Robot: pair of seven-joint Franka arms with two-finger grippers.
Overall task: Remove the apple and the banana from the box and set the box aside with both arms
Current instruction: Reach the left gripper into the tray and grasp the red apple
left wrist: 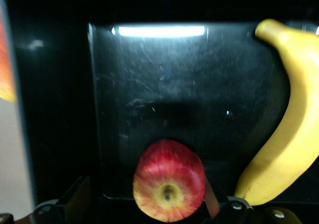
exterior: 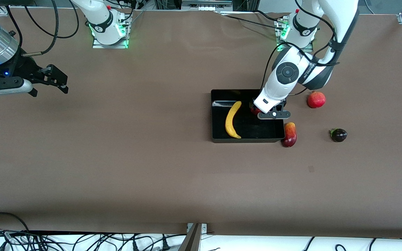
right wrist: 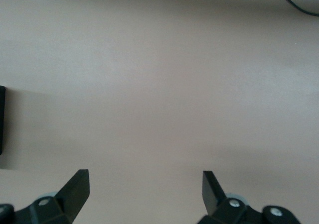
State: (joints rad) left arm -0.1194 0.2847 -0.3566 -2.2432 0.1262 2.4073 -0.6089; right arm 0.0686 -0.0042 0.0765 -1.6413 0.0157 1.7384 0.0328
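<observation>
Your left gripper (exterior: 261, 108) is still coming down over the box (exterior: 218, 115), fingers spread for the apple (left wrist: 169, 186) but not yet pinching it, because the apple must come out first. The banana (exterior: 232, 119) lies beside it in the box. Your right gripper (exterior: 52, 82) waits, also spread, over bare table at its own end. You have one apple, one banana, one box, and three other fruits outside.
</observation>
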